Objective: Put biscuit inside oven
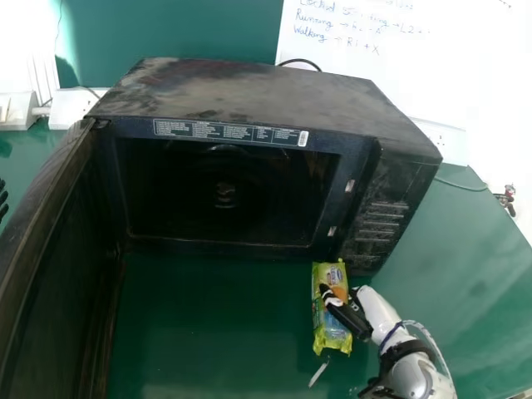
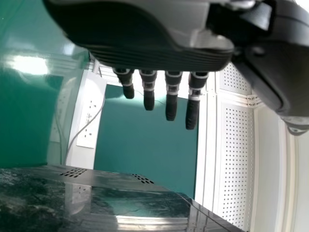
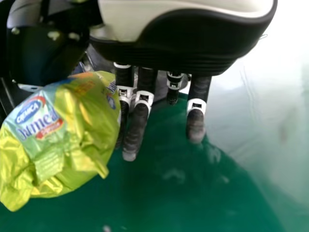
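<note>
Currently | right hand point(image 1: 351, 317) pinching biscuit packet point(image 1: 331, 273) | left hand point(image 1: 2, 198) wide | oven door point(image 1: 46, 258) open

A black, boxy metal oven point(image 1: 249, 91) is standing on a smooth green table point(image 1: 224, 316), its flat dark door point(image 1: 50, 224) hanging open leftward. A yellow-green plastic biscuit packet point(image 1: 332, 337) is sitting before the oven's right side.

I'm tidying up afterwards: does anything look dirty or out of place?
The black, box-shaped microwave oven has a dusty, smeared top. A thin whitish strip lies loose on the glossy green table, perhaps stray litter.
</note>
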